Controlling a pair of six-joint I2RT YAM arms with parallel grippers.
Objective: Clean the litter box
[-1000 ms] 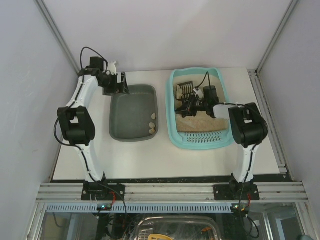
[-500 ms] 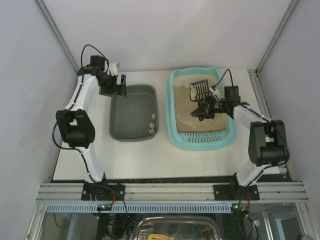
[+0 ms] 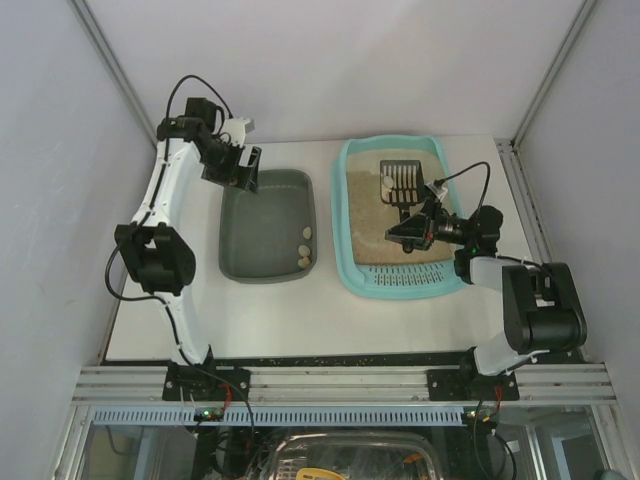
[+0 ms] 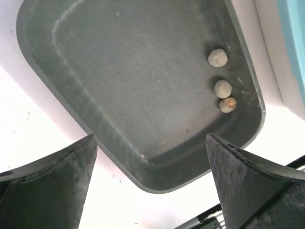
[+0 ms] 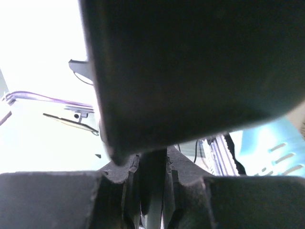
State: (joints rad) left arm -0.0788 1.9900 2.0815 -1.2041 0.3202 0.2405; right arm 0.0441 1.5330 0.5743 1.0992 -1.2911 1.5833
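While my left gripper (image 3: 243,167) hangs slack, its jaws spread wide and holding nothing, in the upper left of the overhead view, it sits above the far edge of the dark grey tray (image 3: 262,215). Its wrist view looks down on that tray's floor, where three pale clumps (image 4: 222,88) lie close together by one wall. Right of centre stands the litter box (image 3: 404,284), light turquoise, with beige litter (image 3: 370,245) across its floor and its slotted section at the near end. Over its far end is the black slotted scoop (image 3: 402,180), with what looks like one pale clump (image 3: 387,183) on its left part. My right gripper (image 3: 412,228) is clenched on the scoop's handle; its wrist view shows the handle pinched between the fingers and the scoop's dark underside filling most of the frame.

I judge the step to be carrying this clump across to the grey tray. To do it well I should hold the scoop level, let loose litter sift through the slots while over the box, clear the turquoise rim before crossing, and tip only over the tray's floor, coming in at its near half, away from my left arm.

The table top (image 3: 330,310) is white and smooth, so spilled grains would likely scatter; white walls (image 3: 330,60) close the cell in, with an aluminium rail (image 3: 340,385) along the bottom
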